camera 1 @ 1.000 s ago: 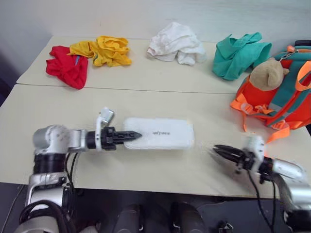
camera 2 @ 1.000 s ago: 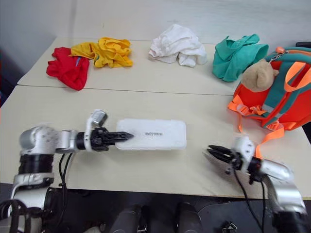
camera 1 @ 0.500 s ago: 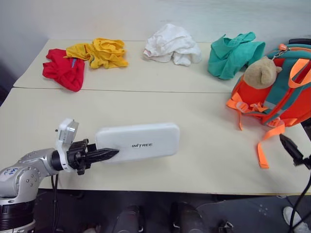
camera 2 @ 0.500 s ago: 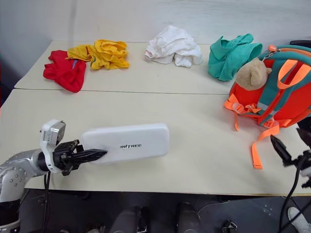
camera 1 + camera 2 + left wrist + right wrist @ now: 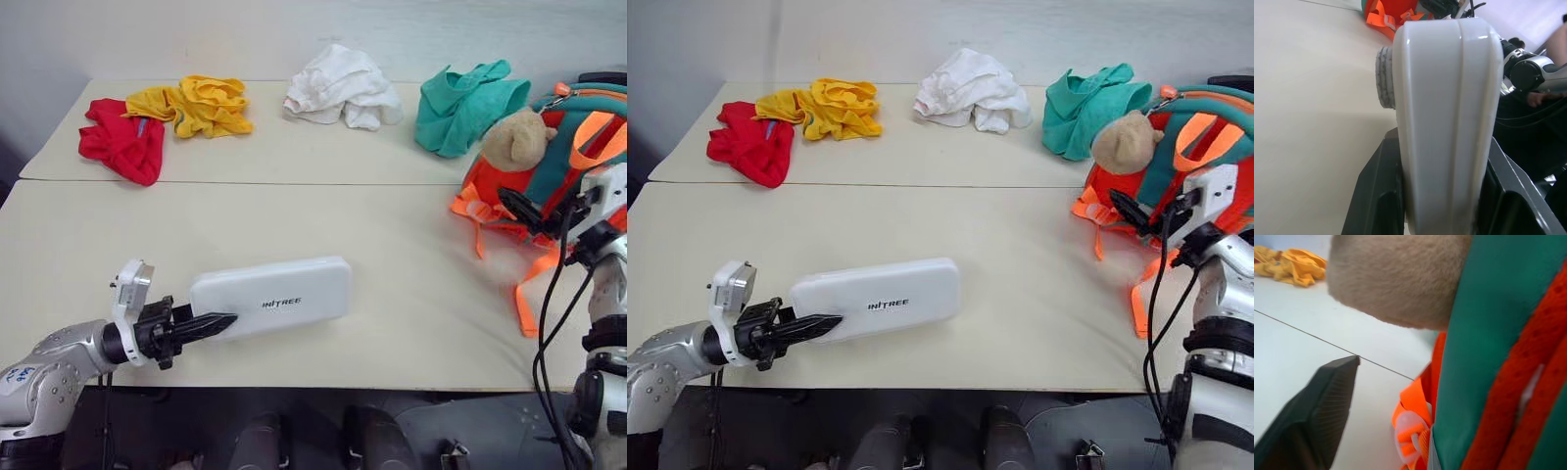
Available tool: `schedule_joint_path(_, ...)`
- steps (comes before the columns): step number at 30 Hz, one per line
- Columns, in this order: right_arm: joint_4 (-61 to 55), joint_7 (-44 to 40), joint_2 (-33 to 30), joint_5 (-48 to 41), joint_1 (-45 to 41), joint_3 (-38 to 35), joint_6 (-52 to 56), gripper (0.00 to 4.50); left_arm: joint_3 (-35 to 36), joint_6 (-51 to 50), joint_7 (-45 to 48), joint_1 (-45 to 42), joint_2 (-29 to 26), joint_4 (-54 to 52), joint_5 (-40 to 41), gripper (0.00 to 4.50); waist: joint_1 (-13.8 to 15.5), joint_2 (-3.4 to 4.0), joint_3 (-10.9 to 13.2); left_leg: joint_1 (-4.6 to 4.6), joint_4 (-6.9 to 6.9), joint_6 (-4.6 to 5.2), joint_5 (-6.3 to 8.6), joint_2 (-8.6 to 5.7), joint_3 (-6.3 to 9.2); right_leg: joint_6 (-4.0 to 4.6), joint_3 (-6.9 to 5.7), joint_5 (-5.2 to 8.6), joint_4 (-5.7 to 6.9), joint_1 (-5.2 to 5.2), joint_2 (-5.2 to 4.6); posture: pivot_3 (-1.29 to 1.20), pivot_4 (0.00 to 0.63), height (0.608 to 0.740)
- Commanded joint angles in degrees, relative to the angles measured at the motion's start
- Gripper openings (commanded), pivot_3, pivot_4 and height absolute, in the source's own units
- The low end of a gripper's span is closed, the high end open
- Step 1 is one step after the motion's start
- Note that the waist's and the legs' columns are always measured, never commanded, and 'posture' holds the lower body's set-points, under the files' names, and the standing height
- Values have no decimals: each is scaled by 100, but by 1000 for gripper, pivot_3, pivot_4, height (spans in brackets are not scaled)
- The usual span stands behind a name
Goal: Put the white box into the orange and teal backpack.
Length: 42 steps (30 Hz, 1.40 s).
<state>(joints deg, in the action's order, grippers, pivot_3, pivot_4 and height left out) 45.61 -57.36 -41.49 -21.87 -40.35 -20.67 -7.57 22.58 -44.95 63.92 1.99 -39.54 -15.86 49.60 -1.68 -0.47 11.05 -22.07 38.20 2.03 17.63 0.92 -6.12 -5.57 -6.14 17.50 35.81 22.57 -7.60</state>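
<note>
One flat oblong glossy white plastic box (image 5: 271, 295) with rounded corners and dark lettering, near front edge of beige tabletop (image 5: 392, 284), gripped at its end by black two-fingered left gripper (image 5: 201, 326) and apparently carried slightly tilted, far end toward table centre. Left wrist view confirms jaws clenched on both broad faces of the case. Judged rigid and light, yet slick; end-on pinch leaves a long overhang, so liable to pivot or slip. Firmer hold likely nearer the middle of the long edges. Underside contact with table hard to make out.

Further right, black-fingered right gripper (image 5: 521, 209) raised against front of small orange backpack (image 5: 578, 166) with teal top and trim, fingertips just below tan plush teddy bear (image 5: 512, 140). One finger visible in right wrist view; spread or closed cannot be told, nothing visibly held. Backpack cut off at frame edge; zipper state and opening hidden.

Farthest, along rear table: red cloth heap (image 5: 122, 142), yellow cloth heap (image 5: 196, 103), white cloth heap (image 5: 338, 86), teal cloth heap (image 5: 465, 103).
</note>
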Motion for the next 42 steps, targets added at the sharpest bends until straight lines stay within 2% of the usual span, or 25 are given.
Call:
schedule_joint_path(1,261,-183,101,5,-306,20,-362,2891,463,60,-268,88,116,-234,430,1285,-1,0,0,0,0,0,0,0,0,0,0,0,0,0,0,0,150,740)
schedule_joint_path(3,238,-367,237,-54,-417,73,-382,2188,640,71,-433,126,175,-167,535,1285,-1,0,0,0,0,-1,0,0,2,0,-1,0,3,0,0,0,150,740)
schedule_joint_path(7,-709,-775,663,-392,-371,277,49,851,1115,47,-907,52,344,169,849,1285,-46,2,1,0,-1,-5,-2,5,1,0,-1,0,11,0,5,0,150,740)
schedule_joint_path(9,-1457,-914,861,-613,-222,471,496,296,1314,27,-1124,-2,391,356,976,1285,-50,6,3,0,-3,-6,-3,7,3,0,-2,0,17,0,6,0,150,740)
schedule_joint_path(11,-2432,-943,1071,-906,-19,737,1079,26,1487,68,-1271,-42,395,560,1038,1285,-51,6,3,-1,-5,-8,-3,9,8,0,-6,0,17,1,8,0,150,740)
schedule_joint_path(15,-4751,-815,1260,-1906,594,1324,2481,26,1733,150,-1316,-166,315,920,1127,1285,1,8,5,-11,-8,-9,0,5,14,-3,-7,-2,14,7,1,0,150,740)
schedule_joint_path(19,-6530,-570,900,-3138,1195,1482,3945,25,1862,114,-1251,-132,179,1076,1149,1285,-2,9,5,-17,-16,-16,3,9,18,-1,-11,-1,9,14,7,0,150,740)
schedule_joint_path(22,-7242,-500,449,-4032,1555,1361,4757,25,1909,217,-1183,-125,108,1163,1092,1285,16,7,5,-18,-15,-8,12,5,19,-1,-10,-1,4,12,-2,0,150,740)
schedule_joint_path(27,-7031,-527,-20,-4275,1696,1134,5128,25,2017,296,-1039,-90,53,1034,1156,1285,31,-7,3,-17,-14,-4,21,0,25,-1,-12,-1,-23,8,-14,0,150,740)
schedule_joint_path(29,-6788,-543,-49,-3918,1656,1203,4967,25,2104,234,-1107,-81,51,786,1331,1285,29,-8,3,-17,-14,-4,21,0,25,-1,-13,-1,-23,9,-15,0,150,740)
schedule_joint_path(38,-6482,-716,127,-3285,1682,1524,4704,25,2720,-97,-2080,-1,-128,-748,2919,1285,23,-9,4,-20,-15,-6,21,0,25,-1,-13,-1,-23,10,-15,0,150,740)
schedule_joint_path(42,-6367,-744,199,-3095,1744,1601,4633,25,2632,-137,-2093,254,-248,-1141,3179,1285,23,-8,4,-17,-14,-5,21,-1,25,-1,-13,-1,-23,6,-13,0,150,740)
